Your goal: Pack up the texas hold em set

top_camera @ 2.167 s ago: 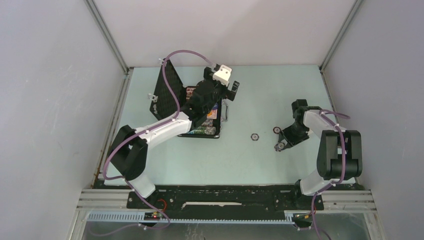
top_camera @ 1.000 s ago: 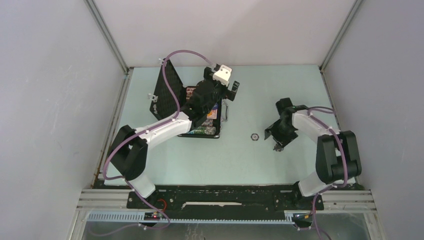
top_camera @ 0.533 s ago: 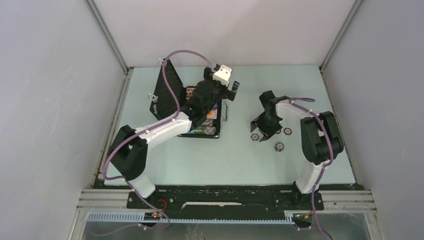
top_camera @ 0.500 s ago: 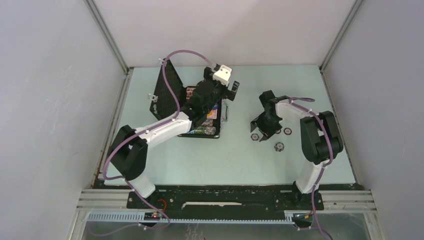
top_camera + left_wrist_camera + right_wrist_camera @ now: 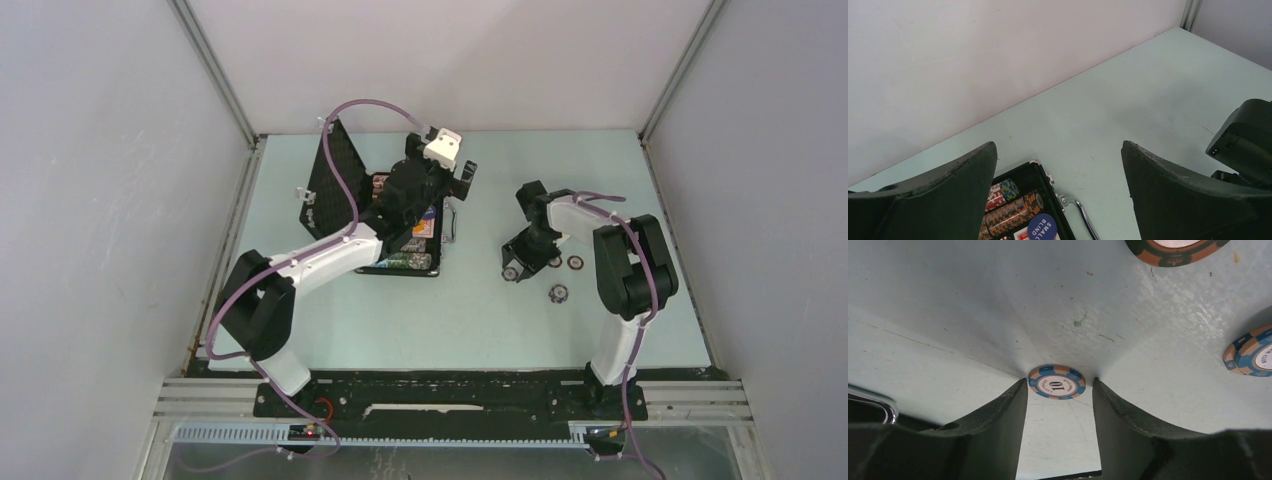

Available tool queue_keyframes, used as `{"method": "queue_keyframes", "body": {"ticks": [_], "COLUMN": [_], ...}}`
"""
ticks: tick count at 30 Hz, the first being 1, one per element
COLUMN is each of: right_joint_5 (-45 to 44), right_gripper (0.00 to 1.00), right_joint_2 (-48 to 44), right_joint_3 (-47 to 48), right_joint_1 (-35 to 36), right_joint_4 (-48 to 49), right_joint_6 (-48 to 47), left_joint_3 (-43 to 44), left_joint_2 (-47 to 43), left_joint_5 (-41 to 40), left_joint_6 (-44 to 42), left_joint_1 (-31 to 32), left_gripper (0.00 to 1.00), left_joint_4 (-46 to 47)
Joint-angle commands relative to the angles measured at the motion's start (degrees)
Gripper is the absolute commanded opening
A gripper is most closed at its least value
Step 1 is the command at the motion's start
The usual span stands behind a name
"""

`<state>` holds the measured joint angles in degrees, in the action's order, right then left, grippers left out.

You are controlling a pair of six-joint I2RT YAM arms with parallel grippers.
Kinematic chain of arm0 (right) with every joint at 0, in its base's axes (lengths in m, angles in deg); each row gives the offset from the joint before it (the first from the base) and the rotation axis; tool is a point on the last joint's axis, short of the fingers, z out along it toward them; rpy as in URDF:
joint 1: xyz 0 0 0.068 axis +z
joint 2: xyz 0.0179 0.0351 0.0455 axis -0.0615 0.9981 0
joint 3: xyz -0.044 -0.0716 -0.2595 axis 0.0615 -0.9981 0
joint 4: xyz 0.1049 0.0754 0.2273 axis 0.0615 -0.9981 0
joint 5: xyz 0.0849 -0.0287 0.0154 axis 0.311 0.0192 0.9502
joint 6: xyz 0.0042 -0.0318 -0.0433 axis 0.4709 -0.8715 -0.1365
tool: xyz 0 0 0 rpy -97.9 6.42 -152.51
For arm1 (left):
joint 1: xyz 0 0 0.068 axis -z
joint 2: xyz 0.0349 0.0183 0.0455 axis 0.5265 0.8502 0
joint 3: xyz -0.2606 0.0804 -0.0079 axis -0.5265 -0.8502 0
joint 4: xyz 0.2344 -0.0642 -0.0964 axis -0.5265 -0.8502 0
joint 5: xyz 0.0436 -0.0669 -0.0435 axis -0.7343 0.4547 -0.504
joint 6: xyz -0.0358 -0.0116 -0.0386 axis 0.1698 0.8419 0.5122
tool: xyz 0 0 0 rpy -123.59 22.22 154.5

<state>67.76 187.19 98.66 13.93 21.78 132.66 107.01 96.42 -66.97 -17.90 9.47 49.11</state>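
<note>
**Right gripper** (image 5: 1058,386): the jaws are being held at a middling gap. A blue-and-orange chip (image 5: 1056,381) is being straddled between the fingertips (image 5: 1015,395). Whether it is actually being pinched cannot be told, as the tips are only being seen at its rim. The chip is lying flat on the table (image 5: 480,330), on the handle side of the case (image 5: 398,268) and apart from it.

**Left gripper** (image 5: 1058,150): the jaws are being held wide and nothing is being carried. It is being hung above the open case, near the handle (image 5: 1080,220).

**Hazards, as judged:**
- The chip is thin and flat, so it is likely to be overridden or squirted out sideways if the tips are being set too high on its edge.
- If the tips are being pressed too low, they may be dragged against the table.
- A dark-rimmed chip (image 5: 1175,247) and a second blue-and-orange chip (image 5: 1250,357), lying farther from the case, may be knocked by any sideways sweep.
- The space over the case is being occupied by the left arm, so a collision is being risked on delivery.
- The lid (image 5: 335,180) is standing upright and could be jolted shut.

**Markings:**
- "10" is being read on the straddled chip. The ring of small print around it is too fine to be read.
- "SMALL BLIND" is being read on the blue button (image 5: 1042,227) inside the case, beside the chip rows (image 5: 1013,212).
</note>
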Motion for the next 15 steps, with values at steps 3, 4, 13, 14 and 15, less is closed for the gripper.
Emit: {"method": "queue_keyframes", "body": {"ticks": [3, 4, 13, 14, 15], "right_joint_5": [-2.0, -2.3, -2.4, -2.4, -2.4], "right_gripper": [0.58, 0.58, 0.58, 0.58, 0.58], "right_joint_2": [2.9, 3.4, 5.9, 6.0, 6.0], "right_joint_3": [3.5, 4.0, 5.0, 5.0, 5.0], "right_joint_1": [1.3, 1.4, 2.6, 2.8, 3.0], "right_joint_4": [-3.1, -3.9, -5.8, -5.7, -5.6], "right_joint_6": [0.4, 0.1, 0.7, 0.8, 1.0], "left_joint_3": [-0.9, -0.9, -1.0, -1.0, -1.0], "left_joint_2": [-2.5, -2.5, -2.7, -2.7, -2.7], "left_joint_5": [-0.3, -0.3, -0.4, -0.4, -0.4], "left_joint_6": [-1.1, -1.1, -1.1, -1.1, -1.1], "left_joint_1": [-0.4, -0.4, -0.5, -0.5, -0.5], "left_gripper": [1.00, 1.00, 1.00, 1.00, 1.00], "left_joint_4": [2.4, 2.3, 2.4, 2.4, 2.3]}}
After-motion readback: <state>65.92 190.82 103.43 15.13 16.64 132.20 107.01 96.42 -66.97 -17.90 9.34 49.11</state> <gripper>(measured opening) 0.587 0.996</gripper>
